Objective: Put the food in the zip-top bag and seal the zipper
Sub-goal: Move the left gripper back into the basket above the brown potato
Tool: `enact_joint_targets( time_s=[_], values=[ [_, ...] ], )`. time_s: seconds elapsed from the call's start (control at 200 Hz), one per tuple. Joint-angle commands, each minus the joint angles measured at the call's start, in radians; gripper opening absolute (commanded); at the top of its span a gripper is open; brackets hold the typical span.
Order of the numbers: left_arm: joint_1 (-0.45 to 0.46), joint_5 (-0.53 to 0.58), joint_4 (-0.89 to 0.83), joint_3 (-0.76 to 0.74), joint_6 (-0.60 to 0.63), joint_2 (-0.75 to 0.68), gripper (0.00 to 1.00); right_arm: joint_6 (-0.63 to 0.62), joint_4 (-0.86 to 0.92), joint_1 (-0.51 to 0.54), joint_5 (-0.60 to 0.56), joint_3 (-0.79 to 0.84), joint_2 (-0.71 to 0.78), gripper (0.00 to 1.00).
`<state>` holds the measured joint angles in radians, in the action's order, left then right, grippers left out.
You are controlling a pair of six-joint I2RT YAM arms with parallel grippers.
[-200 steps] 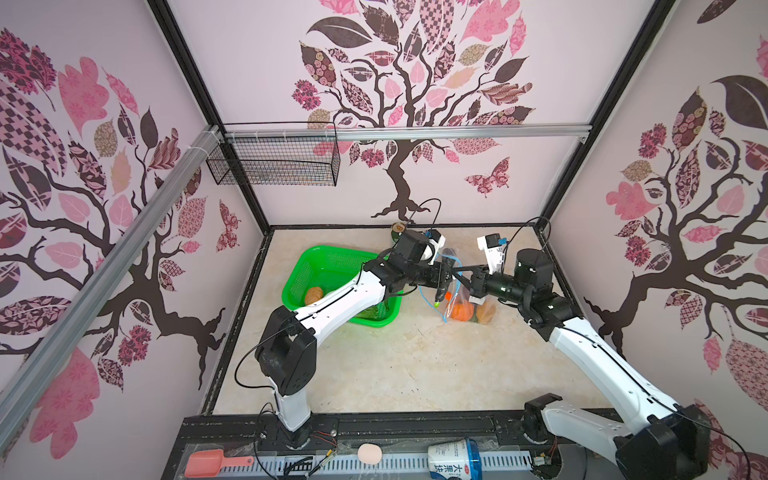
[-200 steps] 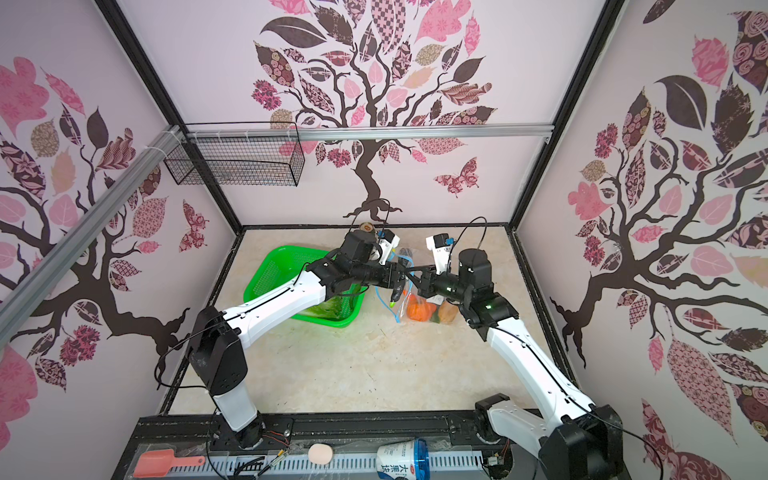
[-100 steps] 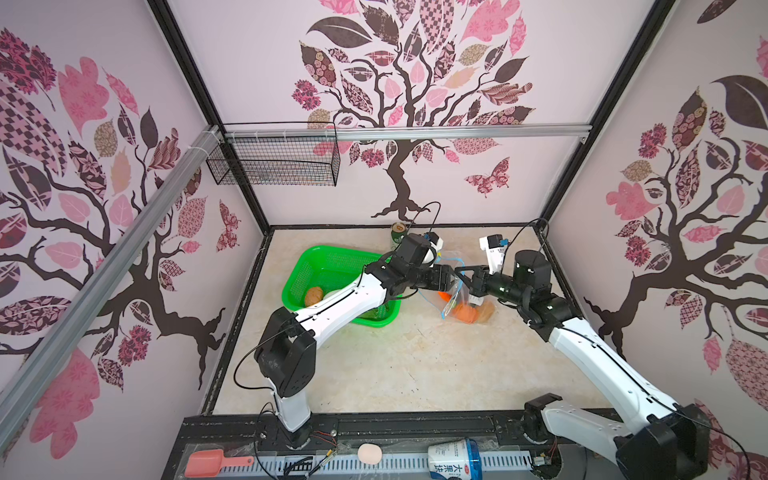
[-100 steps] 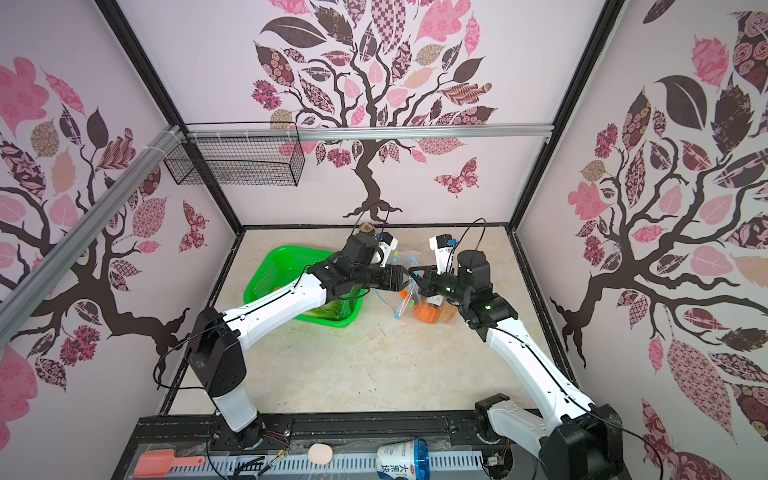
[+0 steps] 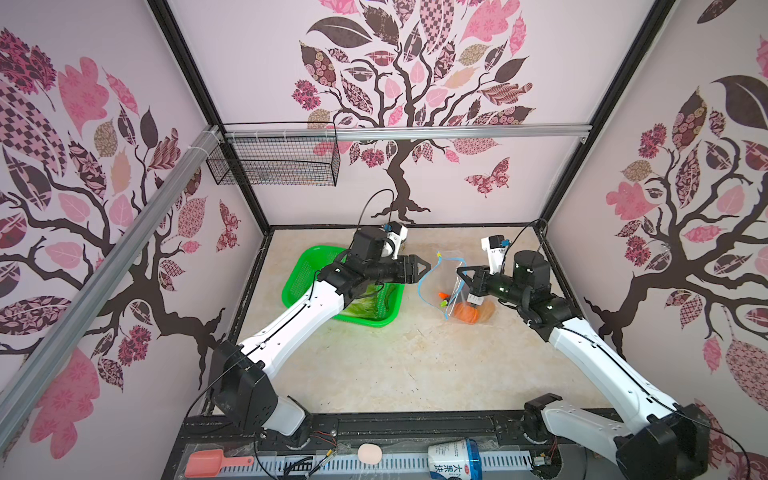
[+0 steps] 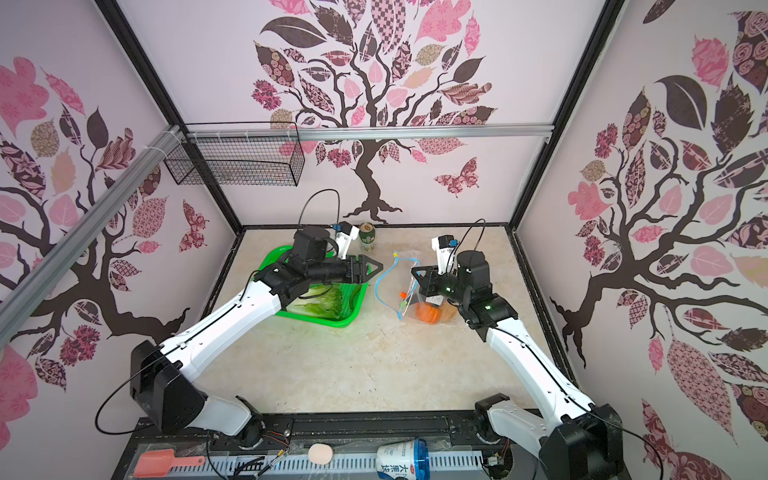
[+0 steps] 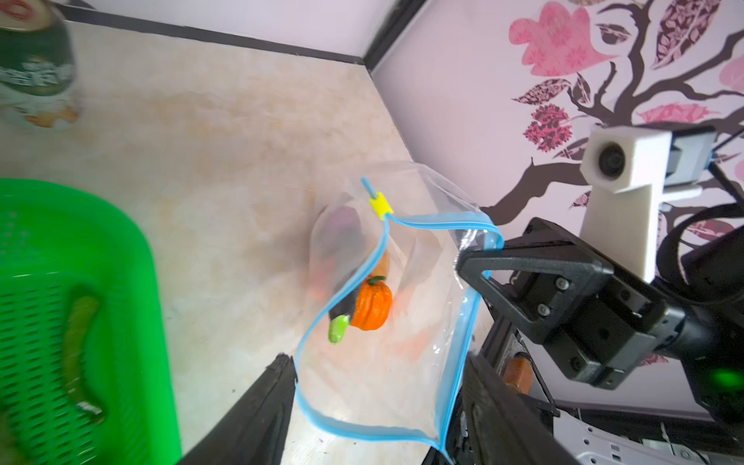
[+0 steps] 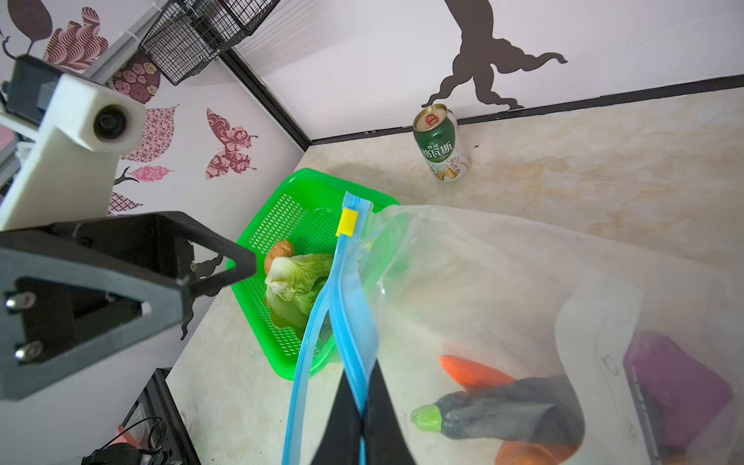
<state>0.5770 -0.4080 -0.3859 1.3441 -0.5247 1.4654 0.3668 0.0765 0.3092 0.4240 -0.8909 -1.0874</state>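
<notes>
Basket (image 6: 328, 321) sits left on the table (image 6: 353, 365) with cabbage (image 6: 320, 303) inside; zip-top bag (image 6: 409, 299) stands to its right, pumpkin (image 7: 370, 306) in it; drink can (image 6: 367, 237) behind the basket.

The mouth of the zip-top bag (image 7: 406, 374) is gaping open toward the left gripper (image 5: 422, 268); the right gripper (image 8: 363, 376) is pinching 1 lip, the green basket (image 5: 303, 270) crowding it on the left.

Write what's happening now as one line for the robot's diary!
left gripper: open, empty, at bag mouth | right gripper: shut on zipper | bag: open, some food inside | cabbage: in basket
</notes>
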Motion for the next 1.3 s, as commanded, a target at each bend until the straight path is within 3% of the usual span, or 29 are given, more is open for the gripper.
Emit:
enact_joint_targets(
  time_s=[0.0,0.15,0.4,0.85,1.0,1.14,1.295],
  values=[
    [-0.067,0.045,-0.060,-0.048,0.061,-0.047,0.69,0.001,0.013,0.002,-0.019,-0.025,0.007,0.00],
    [-0.190,0.090,-0.166,-0.027,0.129,-0.060,0.70,0.001,0.008,0.003,-0.025,-0.023,0.006,0.00],
    [-0.365,0.268,-0.406,0.062,0.279,0.008,0.71,0.000,0.013,0.002,-0.036,-0.024,0.020,0.00],
    [-0.530,0.537,-0.446,0.111,0.371,0.185,0.71,0.003,0.011,0.002,-0.037,-0.020,0.015,0.00],
    [-0.584,0.537,-0.418,0.097,0.370,0.248,0.70,0.003,0.011,0.003,-0.037,-0.020,0.011,0.00],
    [-0.647,0.460,-0.384,0.073,0.358,0.297,0.71,0.001,0.012,0.003,-0.039,-0.021,0.008,0.00],
    [-0.651,0.414,-0.386,0.071,0.353,0.357,0.73,0.000,0.014,0.002,-0.040,-0.022,0.004,0.00]
  ],
)
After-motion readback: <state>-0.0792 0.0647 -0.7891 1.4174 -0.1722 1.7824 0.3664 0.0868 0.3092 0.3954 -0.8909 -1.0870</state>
